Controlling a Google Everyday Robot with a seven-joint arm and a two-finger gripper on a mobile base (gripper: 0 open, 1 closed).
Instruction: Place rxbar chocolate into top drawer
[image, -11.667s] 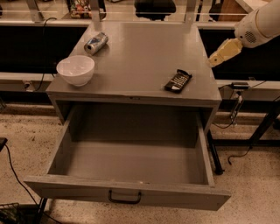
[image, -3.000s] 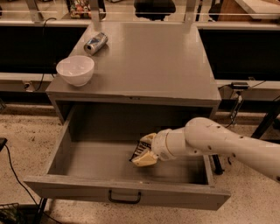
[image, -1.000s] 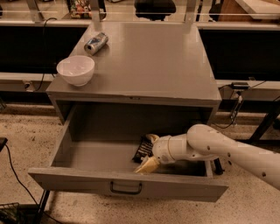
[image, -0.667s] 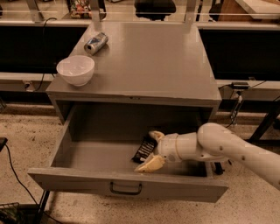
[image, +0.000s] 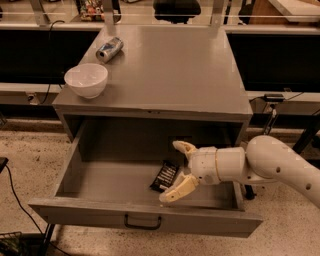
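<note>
The rxbar chocolate (image: 164, 176), a flat black bar with pale stripes, lies on the floor of the open top drawer (image: 100, 175), right of its middle. My gripper (image: 177, 171) is inside the drawer just right of the bar, with its cream fingers (image: 179, 190) spread open, one above the bar and one below it. The bar rests on the drawer floor and is not held. The drawer's front panel with its small dark handle (image: 142, 222) is pulled toward the camera.
A white bowl (image: 86, 79) sits at the left front of the cabinet top (image: 165, 65). A silver can (image: 109, 49) lies on its side behind the bowl. My white arm (image: 280, 165) reaches in from the right over the drawer's right wall.
The gripper has let go of the bar and opened wider; the bar now lies flat on the drawer floor. The arm has drawn back a little to the right.
</note>
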